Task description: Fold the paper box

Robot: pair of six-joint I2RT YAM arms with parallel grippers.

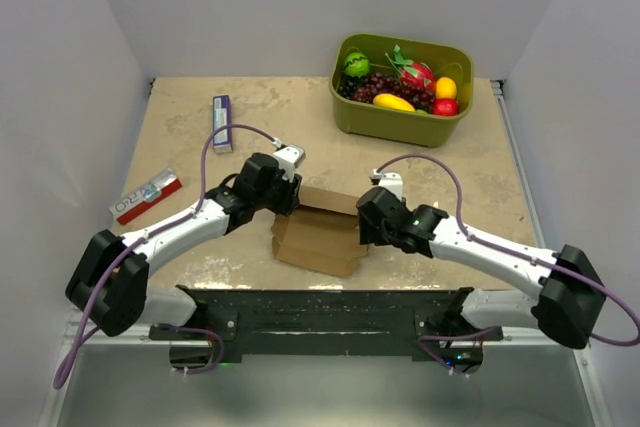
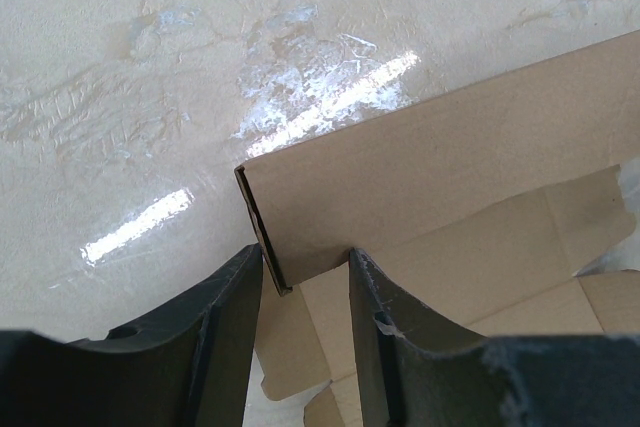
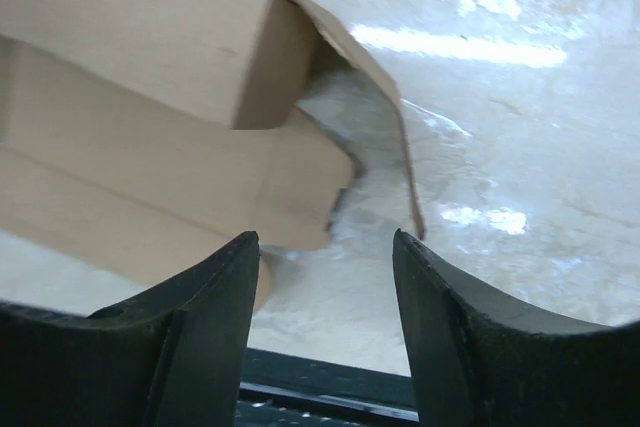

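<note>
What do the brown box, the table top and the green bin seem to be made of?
The paper box: thin brown cardboard, matte and unprinted; cut edges and fold creases show. The table top: beige, stone-patterned, perhaps glossy laminate or film, since it reflects lights sharply. The bin: likely moulded plastic, olive green, smooth, with rounded corners.

left arm (image 1: 180, 232) reaching in from lower left | left gripper (image 2: 305, 259) pinching the paper box (image 2: 450, 147) | right arm (image 1: 490, 252) reaching in from lower right | right gripper (image 3: 325, 245) holding its jaws spread
</note>
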